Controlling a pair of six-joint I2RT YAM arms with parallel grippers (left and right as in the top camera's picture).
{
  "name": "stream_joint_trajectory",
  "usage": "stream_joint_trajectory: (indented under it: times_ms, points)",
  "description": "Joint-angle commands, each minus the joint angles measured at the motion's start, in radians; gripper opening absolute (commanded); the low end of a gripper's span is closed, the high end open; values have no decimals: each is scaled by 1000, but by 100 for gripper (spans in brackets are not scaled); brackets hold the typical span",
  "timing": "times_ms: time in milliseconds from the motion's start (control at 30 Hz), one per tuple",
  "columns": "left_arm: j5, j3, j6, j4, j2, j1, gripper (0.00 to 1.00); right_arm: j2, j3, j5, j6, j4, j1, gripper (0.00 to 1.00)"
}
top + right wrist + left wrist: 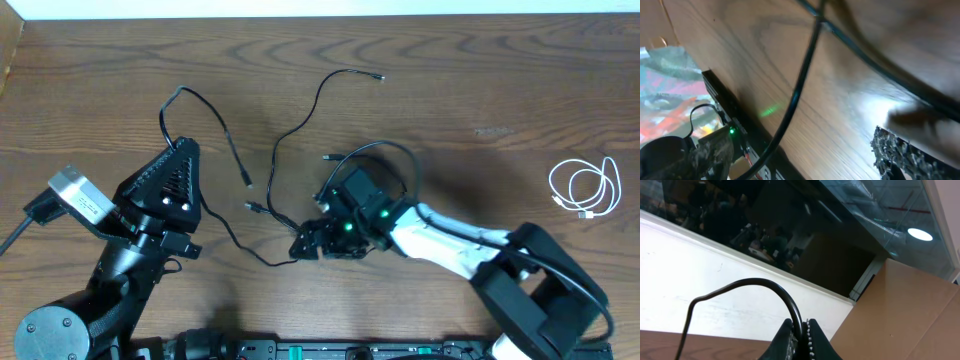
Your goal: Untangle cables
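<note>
At the left of the brown worktop, pinches the black cable in the left claw, with the fingers pressed together on the cord in the left wrist view. Arches up out of that grip and bends back down. Sprawls from there across the middle of the worktop in loose curves, one plug end toward the top centre, other strands crossing just left of the right claw. Sits low over that crossing with the right claw, close to the wood. Has it wide open, with only one blurred pad showing in the right wrist view beside a dark strand. Lies coiled at far right, well apart from the black one: the white cable.
</note>
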Motion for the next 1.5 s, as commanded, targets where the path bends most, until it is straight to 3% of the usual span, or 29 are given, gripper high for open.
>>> stream_joint_trajectory:
  times_ms: [0,233,400,633,833,1133,1467]
  points:
    - [17,9,-9,6,-5,4,7,29,-6,-43,56,49,34,81]
    - [17,9,-9,-13,-5,4,7,36,-6,-41,74,102,50,44]
    - [17,9,-9,-13,-5,4,7,36,-6,-11,56,101,47,1]
    - [16,9,26,-114,-5,5,7,31,-6,54,-153,103,4,1]
    - [16,8,32,-249,-5,4,7,-56,-2,12,-208,117,-65,1]
    - [16,8,63,-296,-4,4,7,-253,-2,449,-272,5,-98,1]
    - [17,-4,63,-439,9,4,7,-260,-3,617,-345,29,-98,1]
